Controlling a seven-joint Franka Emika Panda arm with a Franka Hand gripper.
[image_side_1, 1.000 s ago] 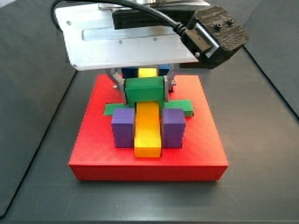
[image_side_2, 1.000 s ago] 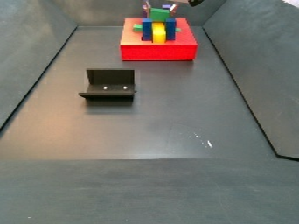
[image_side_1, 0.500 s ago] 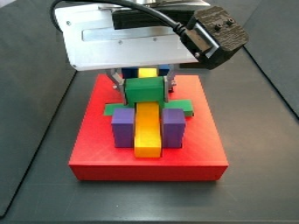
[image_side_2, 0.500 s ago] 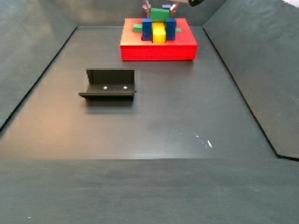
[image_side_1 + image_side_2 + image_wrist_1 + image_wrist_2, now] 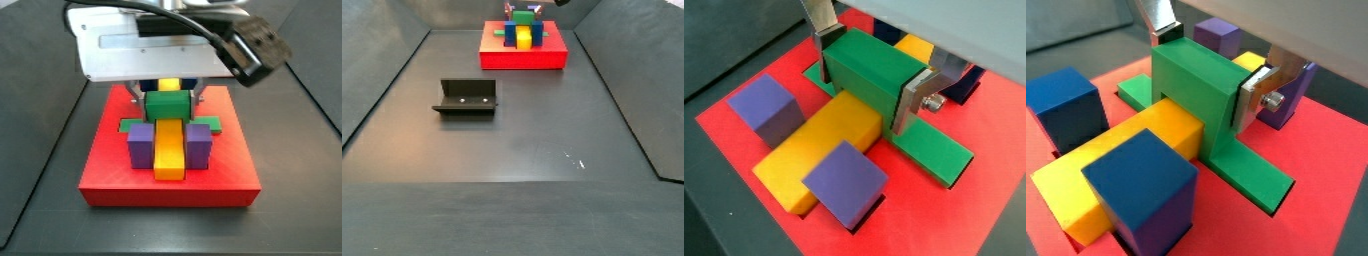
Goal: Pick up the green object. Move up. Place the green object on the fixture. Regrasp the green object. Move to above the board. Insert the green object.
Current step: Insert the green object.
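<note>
Gripping the green object over the board, the pincer stays narrowly closed.

My two wrist cams sit close in, looking steeply down past my gripper at the flat red rectangular board; both share the long yellow bar and the bright-green plastic block. A side view sits near, high, angled down the board's length. A side view stands far back, showing dark floor, small black bracket fixture and board at the far end.
</note>
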